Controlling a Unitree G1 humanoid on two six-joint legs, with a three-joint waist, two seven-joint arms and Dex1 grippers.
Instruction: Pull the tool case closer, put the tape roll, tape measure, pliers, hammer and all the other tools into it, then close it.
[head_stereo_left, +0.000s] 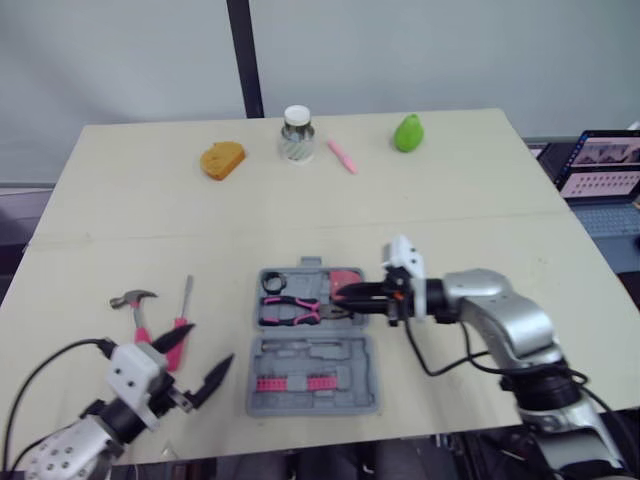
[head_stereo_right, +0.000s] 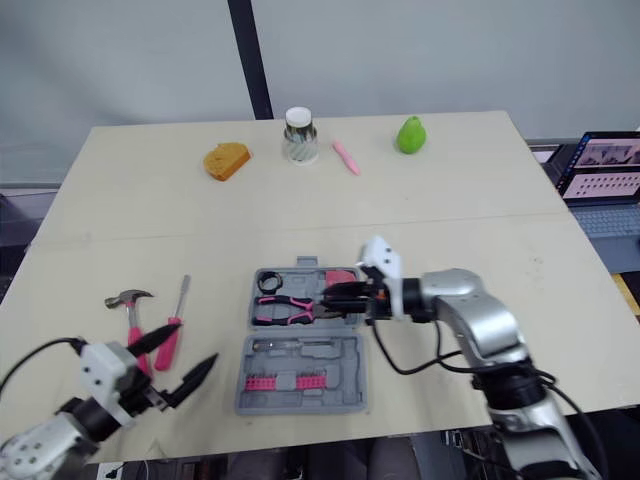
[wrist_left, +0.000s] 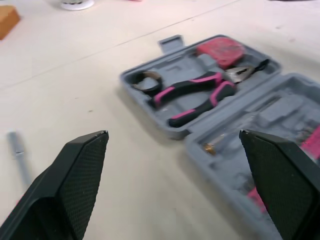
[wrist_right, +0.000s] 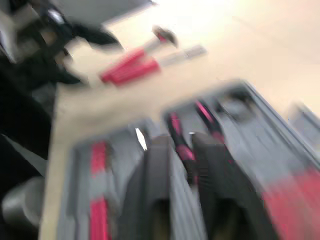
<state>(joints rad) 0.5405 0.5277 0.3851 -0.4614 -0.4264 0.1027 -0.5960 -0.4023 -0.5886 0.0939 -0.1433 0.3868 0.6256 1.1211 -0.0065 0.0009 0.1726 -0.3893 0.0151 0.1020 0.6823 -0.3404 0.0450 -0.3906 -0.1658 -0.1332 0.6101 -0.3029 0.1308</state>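
Left gripper (head_stereo_left: 205, 352) hangs over the near left corner of the table (head_stereo_left: 480, 230). Its jaws are spread wide and hold nothing.

Just beyond it, the hammer (head_stereo_left: 135, 305) and the screwdriver (head_stereo_left: 183, 312) lie side by side on the table, left of the case and apart from it.

Tool case (head_stereo_left: 315, 345) lies open and flat at the near centre of the table. Its nearer half carries a row of pink bits (head_stereo_left: 290, 383). The farther half holds the pliers (head_stereo_left: 290, 310) lying crosswise. The black tape roll (head_stereo_left: 273, 282) sits in its far left corner and the pink tape measure (head_stereo_left: 347, 280) in its far right corner.

Right gripper (head_stereo_left: 342, 297) reaches in from the right. It is well above the farther half. Grip state: almost shut, holding nothing.

Along the far edge stand a slice of bread, a jar (head_stereo_left: 297, 135), a pink pen (head_stereo_left: 343, 156) and a green pear (head_stereo_left: 407, 133).
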